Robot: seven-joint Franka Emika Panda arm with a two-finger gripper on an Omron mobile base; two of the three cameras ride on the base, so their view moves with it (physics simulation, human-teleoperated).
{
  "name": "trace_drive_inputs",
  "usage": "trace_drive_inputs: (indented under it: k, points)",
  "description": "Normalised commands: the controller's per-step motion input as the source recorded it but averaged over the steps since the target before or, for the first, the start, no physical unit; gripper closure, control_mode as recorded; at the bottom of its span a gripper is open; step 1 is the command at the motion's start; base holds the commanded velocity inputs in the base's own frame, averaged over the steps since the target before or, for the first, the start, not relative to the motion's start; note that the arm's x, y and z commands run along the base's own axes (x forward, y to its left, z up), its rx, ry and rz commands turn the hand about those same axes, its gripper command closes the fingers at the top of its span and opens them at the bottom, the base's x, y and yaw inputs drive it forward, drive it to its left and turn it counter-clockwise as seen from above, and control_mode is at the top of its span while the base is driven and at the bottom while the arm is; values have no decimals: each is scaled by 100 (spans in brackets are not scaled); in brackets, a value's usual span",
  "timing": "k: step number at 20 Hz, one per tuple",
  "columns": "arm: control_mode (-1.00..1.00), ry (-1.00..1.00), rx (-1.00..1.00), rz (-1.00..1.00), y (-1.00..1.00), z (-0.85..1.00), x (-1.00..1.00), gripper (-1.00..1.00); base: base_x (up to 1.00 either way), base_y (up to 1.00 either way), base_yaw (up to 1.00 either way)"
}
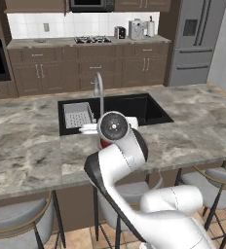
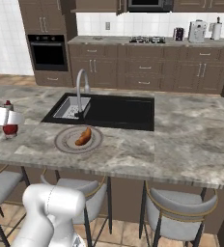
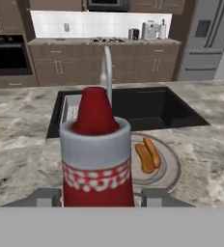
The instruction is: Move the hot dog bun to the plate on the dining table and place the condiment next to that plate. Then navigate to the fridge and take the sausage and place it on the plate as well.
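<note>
We find the tool (image 3: 98, 198) closed on the condiment (image 3: 97, 154), 1 finger at each side of the red bottle's lower body, the bottle upright. In the right base view the bottle (image 2: 8, 126) stands at the bench's left end, well left of the plate (image 2: 78, 140); whether its base rests on the marble or hangs just above it we cannot tell. The hot dog bun (image 2: 83, 136) lies on the plate, near the sink's (image 2: 119, 112) front edge.

Risks, in our judgement:
1. The bottle is tall and narrow with a pointed cap; released above the surface or tilted, it could topple and roll toward the near edge and the stools (image 2: 179, 212).
2. Set too close, its base could ride up on the plate's rim and lean, or nudge the plate and shift the bun.
3. A sideways withdrawal with the fingers only partly parted could drag the bottle over.
4. The chrome tap (image 2: 81, 91) stands just beyond the plate; a wide swing of the arm could strike it.

Surface and room: the dining table (image 2: 196, 140) has a flat grey-beige marble top, with open space left of the plate. The black sink holds a grey rack. On the far wall we note brown cabinets, a gas hob (image 1: 92, 39), a wall oven (image 2: 48, 51) and small appliances. The fridge (image 1: 197, 39) stands at far right, its doors shut; the sausage step is not yet done.
</note>
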Motion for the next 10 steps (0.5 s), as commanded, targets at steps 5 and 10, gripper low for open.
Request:
trace_drive_inputs:
  k: [5,10]
  points:
    - [-100,0,0,-4,0,-45,90,100,0,0,0]
    - [-100,0,0,-1,10,-47,44,100,0,0,0]
